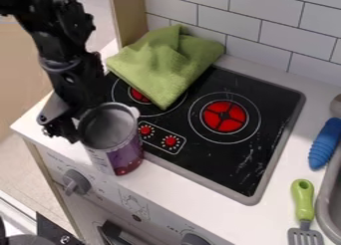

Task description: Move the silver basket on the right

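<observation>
Silver can: its wide round mouth faces up, grey metal inside, purple patterning around the outside. I see the can at the front-left edge of the cooktop, its lower part overlapping the white table in my view; whether it rests or hangs there, I cannot tell.
My gripper: I have the gripper beside the can's left rim, left of the cooktop, my black arm coming down from the upper left. I cannot tell how wide I am or whether I have hold of the can.
Green cloth: the folded cloth lies over the cooktop's back-left corner, partly covering the left burner.
Red rings: the right burner is in plain sight on the cooktop, with two small red dials near its front edge.
Green spatula: the spatula lies on the white table, right of the cooktop.
Blue handle: the ridged handle is also right of the cooktop, by the grey sink.
</observation>
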Motion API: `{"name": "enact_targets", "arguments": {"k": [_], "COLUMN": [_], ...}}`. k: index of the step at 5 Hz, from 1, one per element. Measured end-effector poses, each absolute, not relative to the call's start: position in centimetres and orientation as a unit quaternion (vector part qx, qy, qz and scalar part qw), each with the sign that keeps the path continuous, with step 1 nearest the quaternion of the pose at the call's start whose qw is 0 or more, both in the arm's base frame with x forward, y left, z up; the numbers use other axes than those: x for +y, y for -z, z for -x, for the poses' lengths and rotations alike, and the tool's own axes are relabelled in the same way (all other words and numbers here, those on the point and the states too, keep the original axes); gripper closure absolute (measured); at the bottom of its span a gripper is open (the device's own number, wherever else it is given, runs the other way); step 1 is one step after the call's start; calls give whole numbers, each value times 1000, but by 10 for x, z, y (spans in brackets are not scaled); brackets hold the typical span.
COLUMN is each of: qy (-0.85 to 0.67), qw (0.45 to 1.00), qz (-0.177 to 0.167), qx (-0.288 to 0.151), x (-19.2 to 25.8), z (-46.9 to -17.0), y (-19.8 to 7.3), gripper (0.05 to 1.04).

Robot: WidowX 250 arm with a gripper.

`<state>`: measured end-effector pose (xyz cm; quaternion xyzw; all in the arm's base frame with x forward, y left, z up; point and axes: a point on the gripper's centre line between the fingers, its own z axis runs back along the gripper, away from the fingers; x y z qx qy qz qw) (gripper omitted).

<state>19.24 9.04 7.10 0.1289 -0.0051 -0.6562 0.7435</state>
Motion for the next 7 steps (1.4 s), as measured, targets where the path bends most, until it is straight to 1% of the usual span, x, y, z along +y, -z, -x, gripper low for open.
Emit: {"name": "enact_targets", "arguments": {"k": [1,3,4,5,7], "qy": [639,652,658,667,669], "qw": [757,748,745,738,736], "qz": [-137,-129,-107,-104,-106], "qx": [1,-2,-2,11,1], "x": [84,72,61,51,32], "z": [-196,-195,-193,-194,-198], "y": [-71,-69,-69,-65,-65], "gripper": [84,85,84,84,84]}}
